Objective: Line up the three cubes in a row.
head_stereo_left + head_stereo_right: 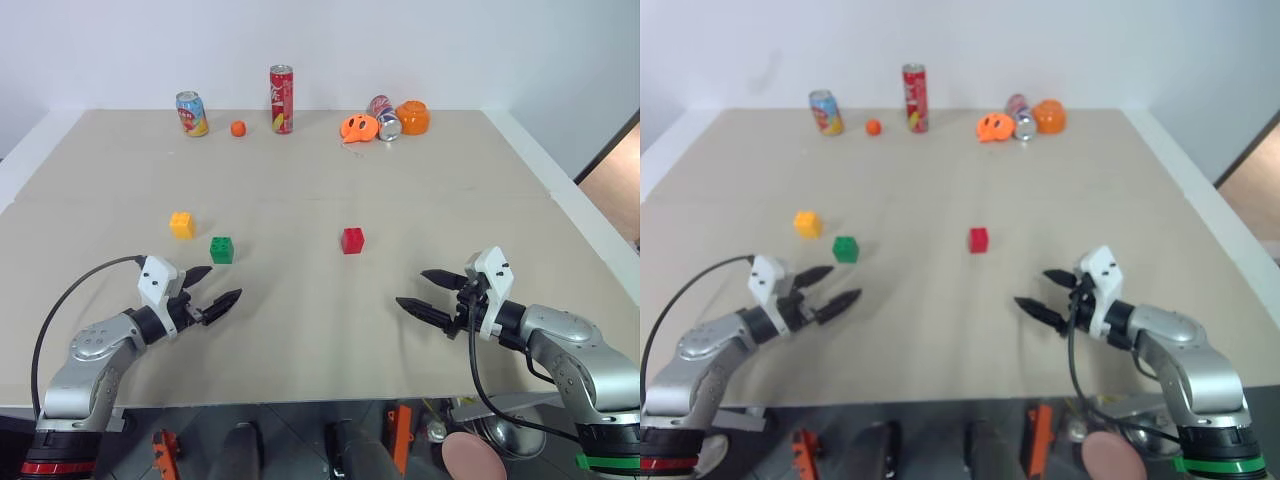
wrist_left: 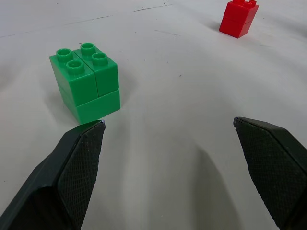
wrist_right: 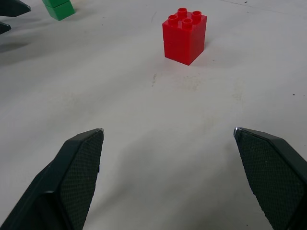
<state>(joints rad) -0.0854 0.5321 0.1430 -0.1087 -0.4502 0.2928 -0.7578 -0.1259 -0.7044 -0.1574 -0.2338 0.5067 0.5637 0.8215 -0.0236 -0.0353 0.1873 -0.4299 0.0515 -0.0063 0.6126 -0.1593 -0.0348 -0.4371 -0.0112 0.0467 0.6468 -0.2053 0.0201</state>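
Standing studs-up on the beige worktop (image 1: 300, 330), the small green plastic brick cube (image 1: 222, 249) has the yellow one (image 1: 181, 224) just beside it, the red one (image 1: 352, 240) well apart. Left hand (image 1: 212, 289) gapes wide near the green; right hand (image 1: 432, 295) wide, nearer the red.

Green cube (image 2: 86, 81) sits near spread jaws; red cube (image 2: 238, 18) well beyond.
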